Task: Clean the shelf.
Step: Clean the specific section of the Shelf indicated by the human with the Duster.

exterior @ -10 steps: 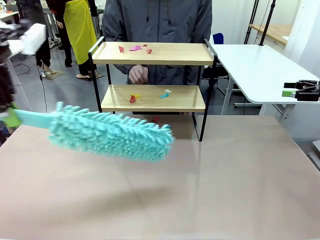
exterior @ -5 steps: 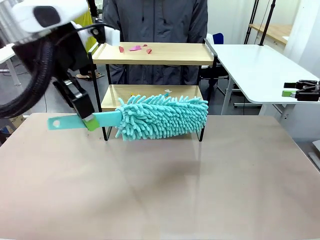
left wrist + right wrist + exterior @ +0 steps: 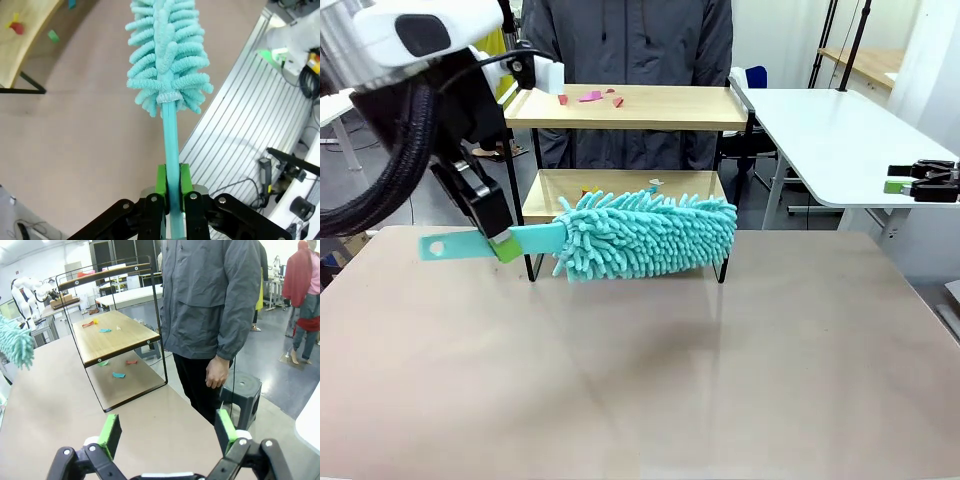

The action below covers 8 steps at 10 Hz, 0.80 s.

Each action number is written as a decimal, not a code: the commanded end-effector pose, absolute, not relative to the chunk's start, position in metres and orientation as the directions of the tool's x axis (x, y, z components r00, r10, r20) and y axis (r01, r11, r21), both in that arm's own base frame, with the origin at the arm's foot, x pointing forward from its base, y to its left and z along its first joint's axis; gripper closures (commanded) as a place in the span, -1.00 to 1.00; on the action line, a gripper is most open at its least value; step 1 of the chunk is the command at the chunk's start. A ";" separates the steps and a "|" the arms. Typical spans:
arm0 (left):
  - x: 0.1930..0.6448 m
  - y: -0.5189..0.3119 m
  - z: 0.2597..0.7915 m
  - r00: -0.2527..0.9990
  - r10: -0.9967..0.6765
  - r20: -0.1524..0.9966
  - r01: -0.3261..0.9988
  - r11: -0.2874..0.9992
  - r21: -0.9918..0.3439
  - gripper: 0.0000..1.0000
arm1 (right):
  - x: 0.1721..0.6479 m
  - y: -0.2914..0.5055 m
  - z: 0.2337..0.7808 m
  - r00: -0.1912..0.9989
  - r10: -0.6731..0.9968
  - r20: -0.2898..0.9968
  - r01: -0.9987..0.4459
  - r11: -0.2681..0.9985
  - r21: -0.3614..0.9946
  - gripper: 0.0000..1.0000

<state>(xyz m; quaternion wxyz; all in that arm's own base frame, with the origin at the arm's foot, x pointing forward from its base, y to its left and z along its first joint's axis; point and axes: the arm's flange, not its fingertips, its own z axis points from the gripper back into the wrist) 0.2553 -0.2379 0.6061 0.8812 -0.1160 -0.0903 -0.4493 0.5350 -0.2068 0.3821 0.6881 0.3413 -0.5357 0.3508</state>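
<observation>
Duster head (image 3: 645,235), handle pinched in left gripper (image 3: 502,246), just swung from near-left up in front of lower board of shelf (image 3: 630,107) at far middle of worktop (image 3: 720,380), so sweeping scraps (image 3: 590,97) looks next; right gripper (image 3: 167,432) spread, idle.

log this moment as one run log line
left gripper: shut on duster handle | duster head: level, in front of shelf lower board | right gripper: open, off to the right | coloured scraps: on both boards
</observation>
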 end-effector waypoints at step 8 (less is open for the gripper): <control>0.299 -0.332 0.548 0.807 -0.344 0.479 0.489 0.845 -0.218 0.74 | 0.536 -0.205 0.384 0.177 0.121 0.977 -0.850 0.519 0.089 -1.00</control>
